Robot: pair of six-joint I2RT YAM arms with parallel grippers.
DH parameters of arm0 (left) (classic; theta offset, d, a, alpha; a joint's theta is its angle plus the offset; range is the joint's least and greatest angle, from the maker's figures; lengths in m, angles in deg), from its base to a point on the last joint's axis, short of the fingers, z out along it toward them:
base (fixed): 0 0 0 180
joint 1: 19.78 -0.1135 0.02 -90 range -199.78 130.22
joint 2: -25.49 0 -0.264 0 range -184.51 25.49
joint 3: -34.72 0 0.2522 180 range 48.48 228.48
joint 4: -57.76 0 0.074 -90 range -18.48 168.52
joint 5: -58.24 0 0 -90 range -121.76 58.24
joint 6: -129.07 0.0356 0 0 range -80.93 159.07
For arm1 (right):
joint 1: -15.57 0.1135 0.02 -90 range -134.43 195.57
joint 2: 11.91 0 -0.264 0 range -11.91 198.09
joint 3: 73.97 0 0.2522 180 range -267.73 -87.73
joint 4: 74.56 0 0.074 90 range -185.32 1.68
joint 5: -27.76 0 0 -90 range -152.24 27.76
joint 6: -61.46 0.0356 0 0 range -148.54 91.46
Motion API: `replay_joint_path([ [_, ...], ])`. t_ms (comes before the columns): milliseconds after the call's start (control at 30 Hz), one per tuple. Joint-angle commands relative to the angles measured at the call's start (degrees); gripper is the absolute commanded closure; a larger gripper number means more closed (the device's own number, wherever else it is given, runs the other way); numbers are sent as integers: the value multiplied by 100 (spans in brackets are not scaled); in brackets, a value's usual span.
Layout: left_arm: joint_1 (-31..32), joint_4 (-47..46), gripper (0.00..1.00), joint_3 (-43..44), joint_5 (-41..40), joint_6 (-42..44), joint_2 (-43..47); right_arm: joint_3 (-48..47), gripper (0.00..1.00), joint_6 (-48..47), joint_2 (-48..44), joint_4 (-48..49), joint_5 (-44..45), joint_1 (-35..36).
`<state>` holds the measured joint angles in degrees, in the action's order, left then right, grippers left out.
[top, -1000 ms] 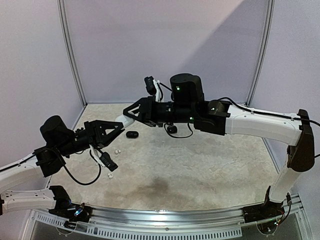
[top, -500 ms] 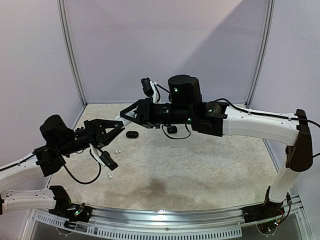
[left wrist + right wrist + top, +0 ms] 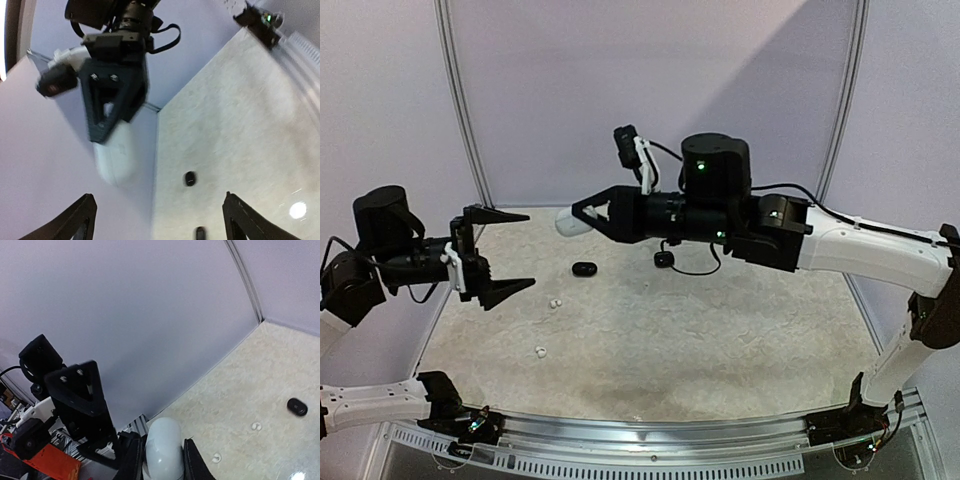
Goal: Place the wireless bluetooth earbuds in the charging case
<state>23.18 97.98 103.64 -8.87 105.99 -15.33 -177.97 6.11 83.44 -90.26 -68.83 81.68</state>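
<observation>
- Looking down from above, we see the right claw [image 3: 586, 220] clenched on the charging case [image 3: 566, 222], a white rounded pebble that sticks out past the fingertips toward the left.
- We find the case held in the air over the far left part of the counter [image 3: 720, 340]. In the right wrist view, a black finger presses against each side of it.
- We cannot tell whether its lid is up or down.
- We see the left claw [image 3: 525, 250] released, its two fingers spread wide with nothing between them. Its mouth faces the case, near it but apart.
- In the left wrist view, the case hangs from the right claw beyond the two spread fingertips, in front of the lilac wall.
- We count the earbuds we can make out, and all of them lie on the counter. One white earbud sits below the left claw.
- We see a single white earbud [image 3: 540, 351] nearer the arm bases, apart from that one.
- We see a black oval object on the counter below the held case, well clear of both claws.
- We note a small black piece [image 3: 663, 259] to its right, under the right arm and beside a hanging loop of cable [image 3: 690, 270]. It is too small for us to say what it is.
</observation>
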Motion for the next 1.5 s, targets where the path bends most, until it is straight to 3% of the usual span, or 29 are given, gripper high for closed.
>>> replay_joint_path([
  [0,7,1247,12,-11,696,-3650,-40,46,100,-1167,-399,408,533,-19],
  [300,-257,-956,29,3,1270,-7294,-211,41,100,-1849,-323,1466,-353,-34],
  [533,-279,-2650,28,-301,1489,-8605,-375,24,100,-2217,-80,2155,-1156,65],
  [667,-312,-4175,29,-599,1461,-9295,-593,32,100,-2332,7,2264,-1348,70],
  [833,-341,-4782,34,-654,1659,-9418,-876,77,100,-2442,-4,2381,-1503,74],
  [900,-341,-4808,48,-647,1666,-9452,-990,123,100,-2446,7,2484,-1554,71],
  [1000,-341,-5029,60,-676,1786,-9431,-1090,157,100,-2422,44,2520,-1591,78],
  [1200,-341,-5305,63,-646,2087,-9398,-1175,308,100,-2436,13,2571,-1549,53],
  [1333,-351,-5390,77,-687,2240,-9388,-1221,443,100,-2388,-55,2825,-1547,17],
  [1467,-367,-5506,77,-711,2244,-9467,-1264,462,100,-2369,-62,2942,-1554,2],
])
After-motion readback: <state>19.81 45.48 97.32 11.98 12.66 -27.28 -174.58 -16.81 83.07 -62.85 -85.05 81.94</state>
